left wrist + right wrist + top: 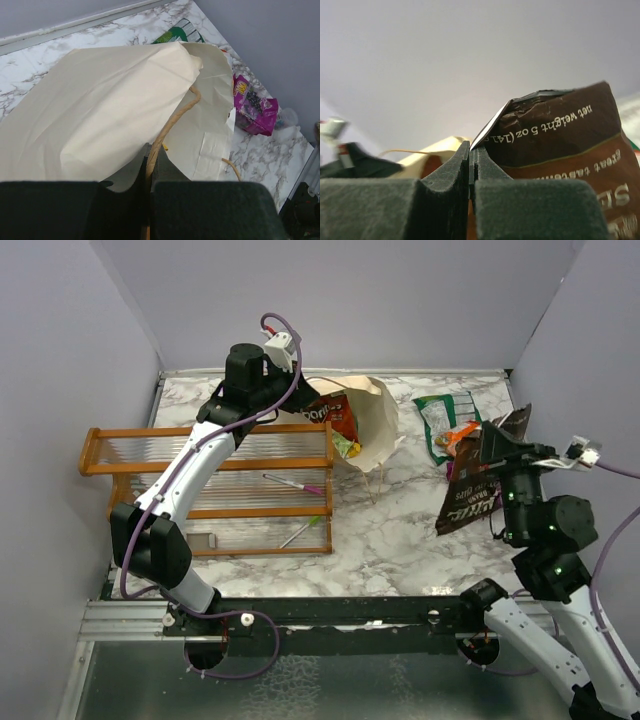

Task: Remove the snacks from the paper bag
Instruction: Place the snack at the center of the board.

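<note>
Orange wooden rack [210, 490] at left, not involved. Left gripper [150, 162] is clamped on the twine handle and rim of the paper bag [378, 425], tipped at far centre. One red chip bag [340, 420] sits in its mouth, not yet out; lettering only partly legible. Out on the table to the right: green-white packet [437, 420], orange packet [462, 435], magenta packet [252, 102]. Right gripper [471, 155] pinches the dark brown packet [470, 502], lifted clear, marked "net weight 5 oz". Judged mostly done

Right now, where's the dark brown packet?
Top view, right side: the dark brown packet hangs pinched in the right gripper, above the table near the green-white packet.
</note>
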`<act>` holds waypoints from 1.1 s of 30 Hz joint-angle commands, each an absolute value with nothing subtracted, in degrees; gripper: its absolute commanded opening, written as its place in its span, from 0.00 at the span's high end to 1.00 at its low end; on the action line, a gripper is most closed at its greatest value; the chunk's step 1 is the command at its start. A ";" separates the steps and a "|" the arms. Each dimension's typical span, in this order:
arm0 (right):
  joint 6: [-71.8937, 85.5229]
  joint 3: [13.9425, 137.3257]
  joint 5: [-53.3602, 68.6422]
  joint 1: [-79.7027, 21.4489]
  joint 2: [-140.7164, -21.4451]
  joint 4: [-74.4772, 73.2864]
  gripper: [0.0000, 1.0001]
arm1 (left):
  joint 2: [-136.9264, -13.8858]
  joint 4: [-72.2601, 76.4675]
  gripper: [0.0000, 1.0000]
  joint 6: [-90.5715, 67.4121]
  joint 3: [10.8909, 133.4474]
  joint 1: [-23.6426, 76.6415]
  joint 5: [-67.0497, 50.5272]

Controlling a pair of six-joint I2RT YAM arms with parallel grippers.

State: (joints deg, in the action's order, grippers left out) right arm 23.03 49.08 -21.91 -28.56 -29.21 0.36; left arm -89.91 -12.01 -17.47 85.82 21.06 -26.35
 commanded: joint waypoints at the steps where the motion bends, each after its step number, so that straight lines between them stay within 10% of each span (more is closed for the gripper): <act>1: 25.90 43.20 -42.51 -28.92 -29.26 -2.63 0.99 | -88.86 -11.96 1.00 -17.76 87.10 20.69 -25.01; 15: 14.45 43.59 -51.70 -27.51 -48.74 24.40 0.99 | -89.04 -12.09 1.00 -17.73 87.19 20.65 -25.12; 33: 33.00 49.44 -43.35 -10.26 -59.56 11.87 0.99 | -88.59 -10.99 1.00 -18.96 86.93 19.87 -27.00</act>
